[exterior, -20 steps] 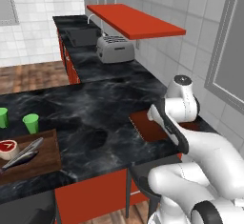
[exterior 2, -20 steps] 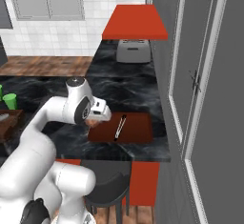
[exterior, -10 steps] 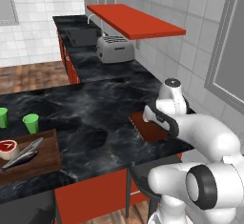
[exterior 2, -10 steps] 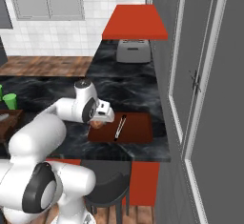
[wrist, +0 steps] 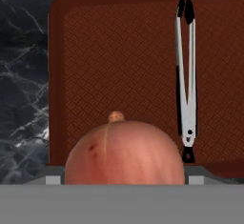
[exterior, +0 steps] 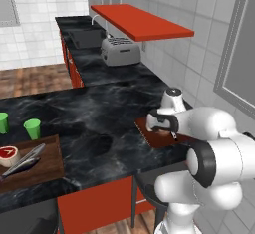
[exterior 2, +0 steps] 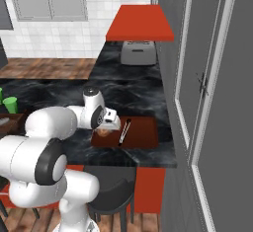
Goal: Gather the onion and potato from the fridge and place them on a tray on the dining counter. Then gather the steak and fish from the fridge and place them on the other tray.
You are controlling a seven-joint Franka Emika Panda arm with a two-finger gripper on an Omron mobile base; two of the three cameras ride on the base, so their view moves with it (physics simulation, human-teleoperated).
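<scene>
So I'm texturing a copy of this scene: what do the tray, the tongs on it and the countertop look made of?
Tray: reddish-brown, matte, fine woven-looking grain; possibly plastic or wood.
Tongs: pale grey arms, likely metal, with black tips.
Countertop: black with white veins, marble-like.

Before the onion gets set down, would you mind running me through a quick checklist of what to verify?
1. Onion in the end effector: ok, it sits right at the fingers in the hand view.
2. End effector over the tray: ok, the tray lies directly beyond the onion.
3. Free space on the tray: ok, the area away from the tongs is bare.
4. Tongs clear of the drop spot: ok, they lie across the middle of the tray, apart from the onion.
5. Onion touching the tray surface: cannot tell, the contact point is hidden.
6. Tray resting flat on the counter: ok.
</scene>
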